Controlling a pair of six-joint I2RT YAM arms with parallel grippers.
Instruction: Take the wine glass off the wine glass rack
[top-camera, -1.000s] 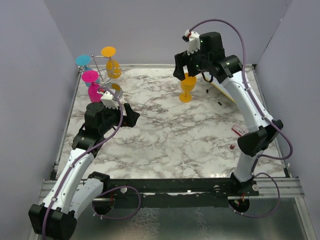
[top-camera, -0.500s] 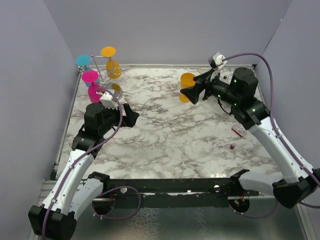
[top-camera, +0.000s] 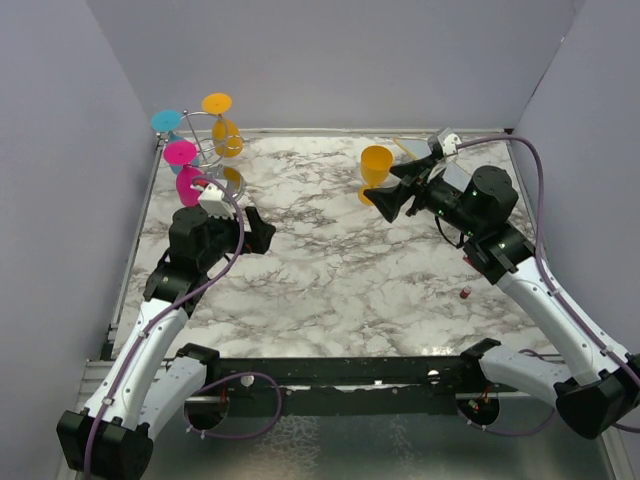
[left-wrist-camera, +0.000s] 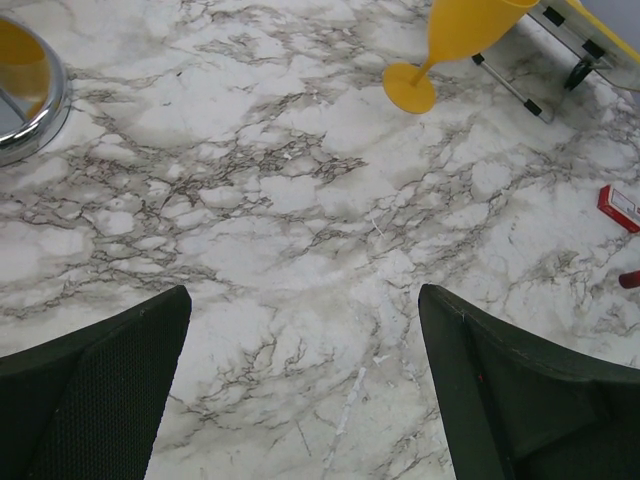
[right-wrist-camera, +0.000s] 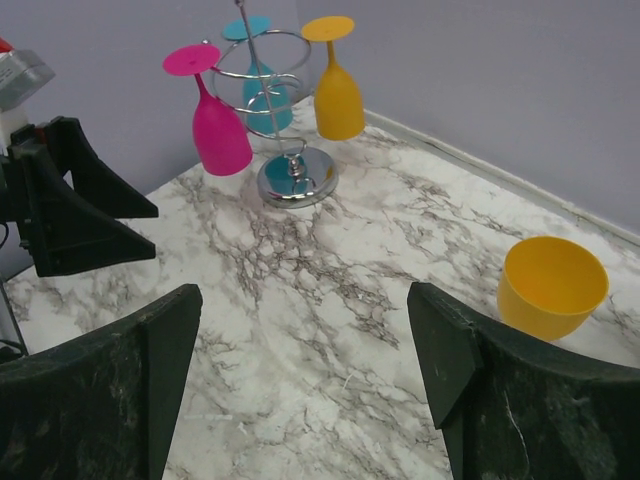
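Right gripper (top-camera: 385, 204), released, hangs beside the yellow glass (top-camera: 375, 166) standing free at upper centre; next, the left gripper (left-wrist-camera: 303, 300), also spread, likely must grasp the pink glass (top-camera: 186, 180) on the rack (right-wrist-camera: 297, 178), upper left.

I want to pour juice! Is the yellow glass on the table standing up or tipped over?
Standing up: the yellow glass rests on its round foot, open mouth upward.

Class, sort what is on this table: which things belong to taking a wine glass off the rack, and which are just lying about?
Job: wine glass rack; pink wine glass; blue wine glass; hanging orange wine glass; standing orange wine glass, on the table.
Lying about: red-and-white packet; small red object; yellow flat item.
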